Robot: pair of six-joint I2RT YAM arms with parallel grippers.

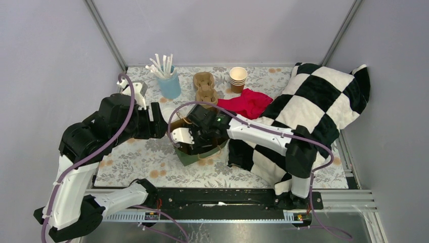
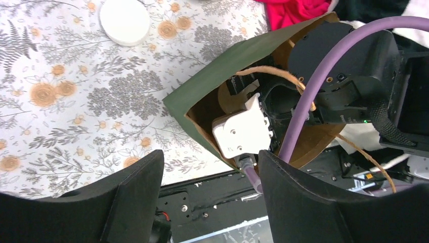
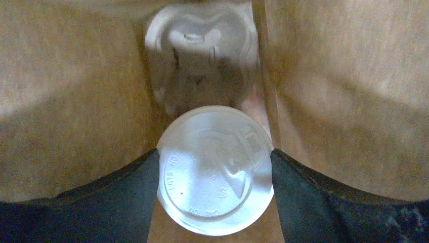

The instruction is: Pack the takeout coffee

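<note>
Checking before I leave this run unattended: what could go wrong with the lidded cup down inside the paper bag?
1. The right hand grips the takeout coffee close to a moulded container; setting it down on that could tip it over.
2. The twine handle lies across that hand; withdrawing may snag it and tip the paper bag.
3. The left hand is open and off the bag, so nothing steadies it.
</note>
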